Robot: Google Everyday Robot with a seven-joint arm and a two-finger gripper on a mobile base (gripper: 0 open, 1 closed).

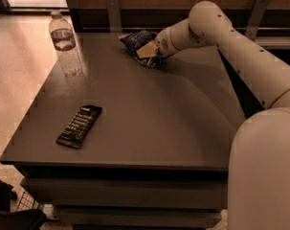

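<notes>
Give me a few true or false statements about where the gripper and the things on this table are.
1. The gripper is at the blue chip bag on the far side of the table. True.
2. The water bottle lies on its side. False: it stands upright near the table's far left corner.
3. The dark snack bar lies flat near the front left of the table. True.
4. The snack bar touches the water bottle. False: the two are well apart, with bare tabletop between them.
</notes>
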